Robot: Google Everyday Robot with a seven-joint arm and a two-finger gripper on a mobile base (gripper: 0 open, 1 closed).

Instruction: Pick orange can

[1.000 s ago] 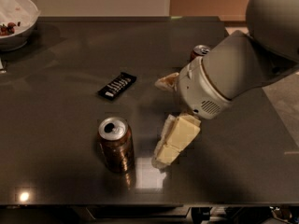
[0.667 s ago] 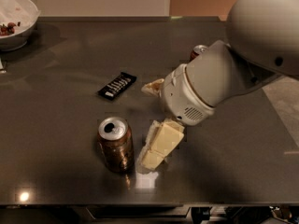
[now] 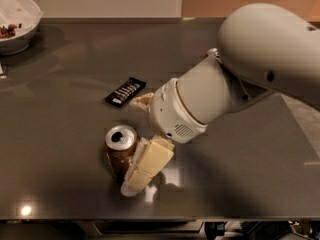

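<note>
The orange can [image 3: 119, 149] stands upright on the dark table [image 3: 60, 134], front centre, with a coppery brown body and a silver top with a dark mouth hole. My gripper [image 3: 134, 145] is open and reaches in from the right at can height. Its near cream finger [image 3: 148, 165] lies against the can's right front side. Its far finger [image 3: 142, 100] is behind the can, apart from it. The can sits at the mouth of the open jaws, not clasped.
A black flat packet [image 3: 125, 92] lies behind the can. A white bowl [image 3: 17, 23] with dark bits stands at the back left corner. Another can's silver top [image 3: 213, 52] peeks out behind my arm [image 3: 260, 54]. The table's front edge is close below the can.
My gripper and arm have moved left and a little forward toward the orange can. The near finger now rests beside the can. The can has not moved.
</note>
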